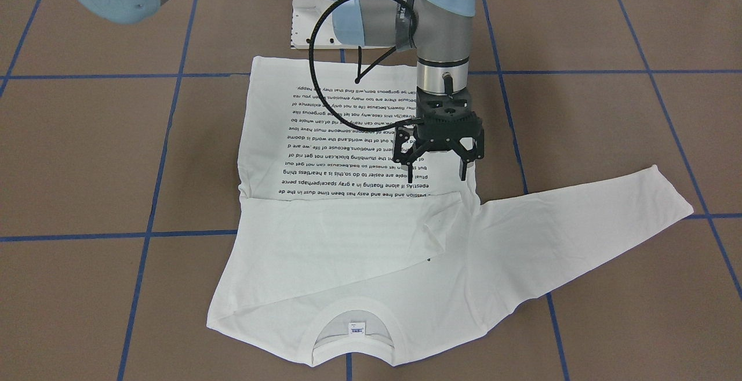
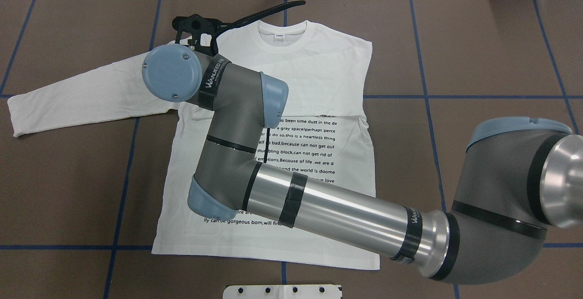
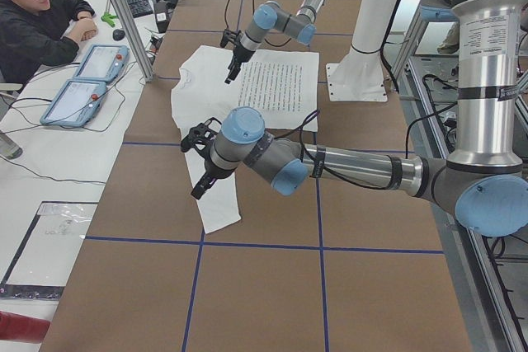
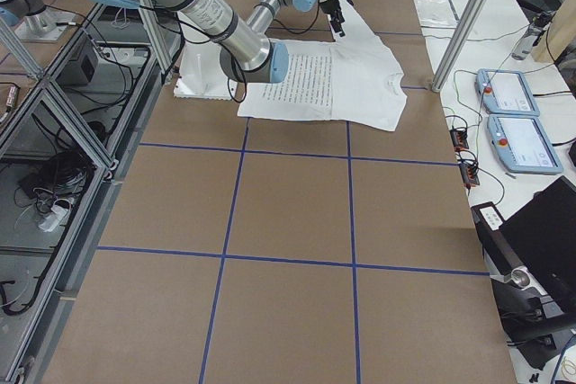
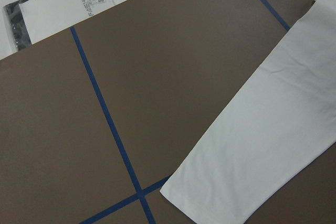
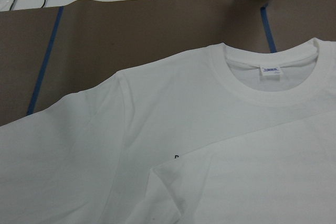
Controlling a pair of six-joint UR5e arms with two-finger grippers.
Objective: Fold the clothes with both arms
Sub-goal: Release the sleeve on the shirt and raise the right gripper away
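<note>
A white long-sleeved cotton T-shirt [image 1: 371,288] lay flat, print side up, on the brown paper-covered table [image 1: 87,166], which was marked with blue tape lines [image 1: 157,184]. Its ribbed round collar [image 1: 353,307], with a small neck label [image 1: 356,327] inside, pointed away from the robot. The hem lay just beside the white metal pedestal base [image 1: 304,21]. The sleeve on the robot's right [image 1: 348,236] was folded across the chest and covered the top of the block of black printed text [image 1: 348,137]. The other sleeve [image 1: 579,224] stretched out flat towards the robot's left, with its cuff [image 5: 210,192] near a crossing of tape lines.

The silver-and-grey right arm [image 2: 328,208] extended across the shirt. Its black claw-like right gripper [image 1: 436,178] pointed down above the armpit of the outstretched sleeve, its fingers spread wide with nothing between them and clear of the cloth.

The left gripper [image 3: 198,191] hovered over the outstretched sleeve towards its cuff end. It showed only from the side, so whether its fingers were spread or pressed together could not be told.

Past the table's edge, on a white surface, lay a flat clear plastic packet [image 5: 58,9] with something white and flat inside; whether that was cloth or card could not be told. A person [image 3: 33,22] sat at the white side bench near two blue-framed tablets [image 3: 101,62]
</note>
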